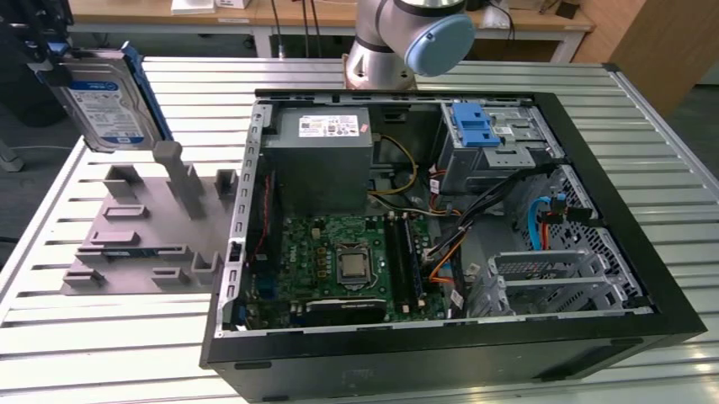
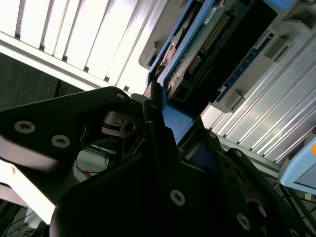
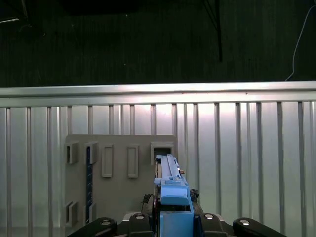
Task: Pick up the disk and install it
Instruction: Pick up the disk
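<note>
Gripper clamped on the disk (label faces the exterior view, circuit board the second wrist view)

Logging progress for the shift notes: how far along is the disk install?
Done: the disk is off the grey stand, in the air above it. In hand: the claw is shut on its blue end handle. Left: installing; the disk is outside the open computer case, apart from the drive bay.

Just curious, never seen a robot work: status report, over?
Gripper shut on silver-grey rectangular disk with blue rails. Disk held above grey plastic stand, outside open black computer case. No obstacle seen beside it.
</note>
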`<move>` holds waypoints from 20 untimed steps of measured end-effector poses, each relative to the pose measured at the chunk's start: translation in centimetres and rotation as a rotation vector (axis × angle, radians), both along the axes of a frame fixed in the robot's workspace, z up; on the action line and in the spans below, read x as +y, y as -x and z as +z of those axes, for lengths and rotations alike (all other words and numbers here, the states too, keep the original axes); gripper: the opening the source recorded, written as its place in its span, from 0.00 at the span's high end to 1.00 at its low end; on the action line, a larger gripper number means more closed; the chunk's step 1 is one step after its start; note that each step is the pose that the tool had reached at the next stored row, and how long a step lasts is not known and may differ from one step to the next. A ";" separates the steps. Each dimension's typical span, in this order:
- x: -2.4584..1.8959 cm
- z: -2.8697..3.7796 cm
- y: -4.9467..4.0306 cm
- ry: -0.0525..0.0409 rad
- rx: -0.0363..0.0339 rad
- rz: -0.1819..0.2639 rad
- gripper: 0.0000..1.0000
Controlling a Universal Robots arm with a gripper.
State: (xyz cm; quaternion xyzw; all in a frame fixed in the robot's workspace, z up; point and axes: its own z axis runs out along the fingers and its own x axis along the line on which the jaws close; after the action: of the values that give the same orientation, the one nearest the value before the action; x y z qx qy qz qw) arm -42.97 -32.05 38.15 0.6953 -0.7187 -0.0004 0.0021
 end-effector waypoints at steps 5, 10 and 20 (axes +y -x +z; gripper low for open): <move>0.00 0.20 0.00 0.0001 0.0002 0.000 0.64; 0.00 0.39 0.00 0.0000 0.0000 0.000 0.64; 0.00 0.77 0.00 0.0000 0.0001 0.000 0.64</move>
State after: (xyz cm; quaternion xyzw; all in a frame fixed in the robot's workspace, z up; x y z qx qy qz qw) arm -42.97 -32.05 38.92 0.6953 -0.7187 -0.0004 0.0022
